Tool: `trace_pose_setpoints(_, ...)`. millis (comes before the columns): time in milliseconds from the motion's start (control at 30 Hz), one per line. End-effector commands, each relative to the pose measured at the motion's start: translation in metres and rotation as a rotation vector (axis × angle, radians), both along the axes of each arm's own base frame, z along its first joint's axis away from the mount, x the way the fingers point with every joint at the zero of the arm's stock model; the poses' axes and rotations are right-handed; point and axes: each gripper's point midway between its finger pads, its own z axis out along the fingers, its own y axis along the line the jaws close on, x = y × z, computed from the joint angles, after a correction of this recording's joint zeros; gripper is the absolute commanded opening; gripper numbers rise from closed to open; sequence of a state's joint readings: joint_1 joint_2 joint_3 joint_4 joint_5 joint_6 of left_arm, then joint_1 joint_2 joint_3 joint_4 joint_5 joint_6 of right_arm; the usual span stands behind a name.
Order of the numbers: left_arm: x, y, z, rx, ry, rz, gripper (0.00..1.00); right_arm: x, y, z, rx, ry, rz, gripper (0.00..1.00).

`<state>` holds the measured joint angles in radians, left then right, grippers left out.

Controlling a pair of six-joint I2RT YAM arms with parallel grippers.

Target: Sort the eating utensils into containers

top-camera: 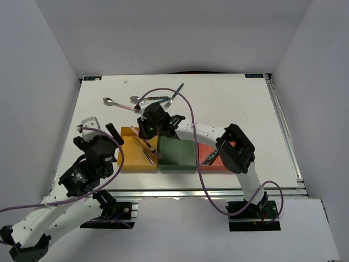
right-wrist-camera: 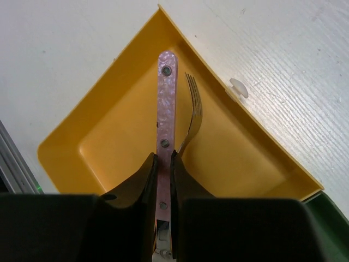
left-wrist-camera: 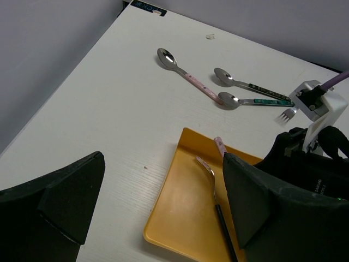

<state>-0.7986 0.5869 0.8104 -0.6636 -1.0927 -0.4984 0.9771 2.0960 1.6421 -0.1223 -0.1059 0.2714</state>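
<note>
My right gripper [right-wrist-camera: 164, 164] is shut on a pink-handled utensil [right-wrist-camera: 165, 103], its handle pointing out over the yellow-orange tray [right-wrist-camera: 109, 142]; its head is a fork's. It also shows in the top view [top-camera: 147, 129]. A dark-handled fork [right-wrist-camera: 191, 109] lies in that tray, also seen in the left wrist view [left-wrist-camera: 211, 183]. My left gripper [left-wrist-camera: 158, 210] is open and empty at the tray's near-left side [top-camera: 99, 136]. The green tray [top-camera: 177, 153] and red tray [top-camera: 214, 157] stand to the right. On the table behind lie a pink-handled spoon [left-wrist-camera: 184, 73], a teal-handled spoon, a black-handled spoon and a fork [top-camera: 175, 95].
The three trays stand in a row near the table's front edge [top-camera: 180, 188]. White walls close in the left, back and right sides. A small white speck [left-wrist-camera: 210, 36] lies near the far edge. The right arm's cable [top-camera: 185, 109] loops over the table's middle.
</note>
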Motion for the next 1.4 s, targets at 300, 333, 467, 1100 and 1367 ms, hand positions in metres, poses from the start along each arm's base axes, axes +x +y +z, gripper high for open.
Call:
trace_pose_setpoints(300, -0.001, 0.005, -0.001, 0.004, -0.001, 0.022, 0.98, 0.011, 0.031, 0.025, 0.061, 0.045, -0.124, 0.00)
trace_pose_setpoints(333, -0.001, 0.004, -0.001, 0.005, 0.000, 0.022, 0.98, 0.010, 0.032, 0.023, 0.056, 0.046, -0.122, 0.00)
trace_pose_setpoints(467, 0.000, 0.000, -0.001, -0.004, 0.007, 0.005, 0.98, 0.000, 0.032, 0.025, 0.070, 0.061, -0.089, 0.33)
trace_pose_setpoints(1100, 0.097, -0.134, 0.033, 0.092, 0.123, -0.282, 0.98, 0.040, -0.241, 0.125, 0.197, -0.100, -0.687, 0.89)
trace_pose_setpoints(1367, 0.245, -0.204, 0.007, 0.100, 0.244, -0.453, 0.98, -0.022, -0.328, 0.151, 0.208, -0.200, -0.759, 0.89)
